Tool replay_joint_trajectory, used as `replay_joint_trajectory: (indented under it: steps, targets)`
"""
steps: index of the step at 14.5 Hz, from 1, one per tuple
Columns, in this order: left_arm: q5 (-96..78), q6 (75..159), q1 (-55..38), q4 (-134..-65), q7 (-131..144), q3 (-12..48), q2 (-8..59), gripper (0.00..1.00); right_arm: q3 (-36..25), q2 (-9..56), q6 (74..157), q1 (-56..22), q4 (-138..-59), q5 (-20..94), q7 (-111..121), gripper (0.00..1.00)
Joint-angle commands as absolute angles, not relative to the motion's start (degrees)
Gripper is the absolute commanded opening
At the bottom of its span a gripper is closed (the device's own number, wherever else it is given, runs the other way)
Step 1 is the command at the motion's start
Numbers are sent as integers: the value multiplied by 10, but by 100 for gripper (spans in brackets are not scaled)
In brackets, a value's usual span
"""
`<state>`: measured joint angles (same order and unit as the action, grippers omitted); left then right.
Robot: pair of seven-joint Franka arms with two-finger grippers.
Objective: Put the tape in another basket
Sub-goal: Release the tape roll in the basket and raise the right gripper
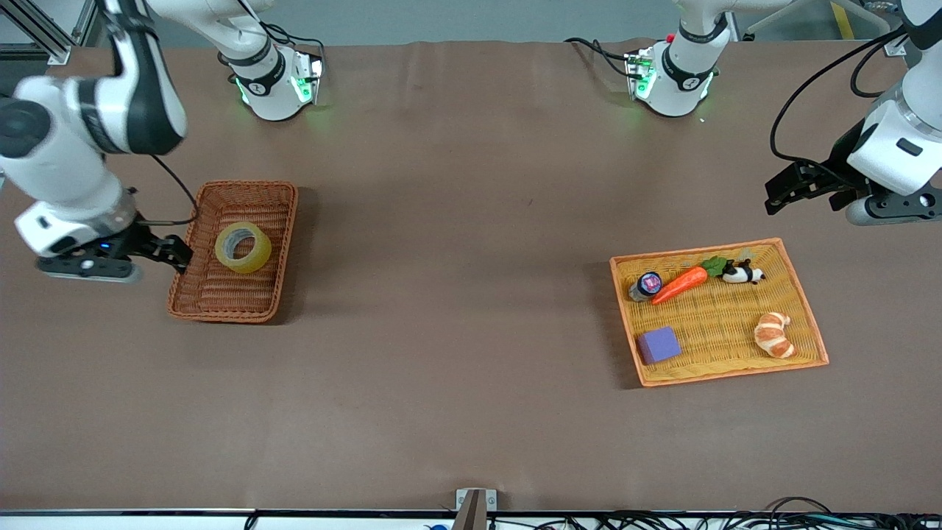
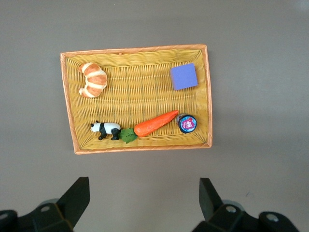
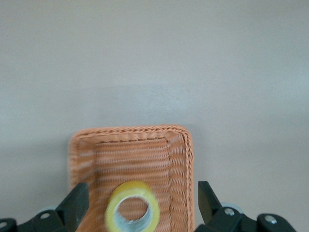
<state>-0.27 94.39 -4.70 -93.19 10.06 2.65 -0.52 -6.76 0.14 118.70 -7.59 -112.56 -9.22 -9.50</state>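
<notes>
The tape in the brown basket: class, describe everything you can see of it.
The tape is a wide ring of translucent yellowish packing tape around a grey inner core, its round hole showing in the front view. It rests inside the reddish-brown wicker basket, in the half farther from the front camera, touching only the woven floor. The right claw, fingers open, is high above the table, not holding the tape.

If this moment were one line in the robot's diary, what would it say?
tape: lying in brown basket | right claw: open, high above table | left claw: open, waiting above table near yellow tray
</notes>
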Motion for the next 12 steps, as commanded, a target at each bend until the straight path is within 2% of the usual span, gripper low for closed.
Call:
replay_joint_trajectory:
  steps: [1, 5, 7, 9, 12]
  targets:
    - [5, 950, -47, -920, 92, 25, -3, 100, -51, 9, 1061, -54, -1013, -48, -91, 100]
    - [4, 950, -50, -921, 93, 25, -3, 100, -54, 8, 886, -39, -875, -11, -90, 100]
    - [5, 950, -49, -919, 93, 25, -2, 100, -58, 10, 860, -39, -828, -11, -88, 100]
    - [4, 949, -49, -919, 94, 25, 0, 100, -57, 10, 824, -43, -830, -12, -72, 100]
    - [4, 949, -49, -918, 94, 25, 1, 100, -56, 5, 837, -48, -850, -16, -62, 100]
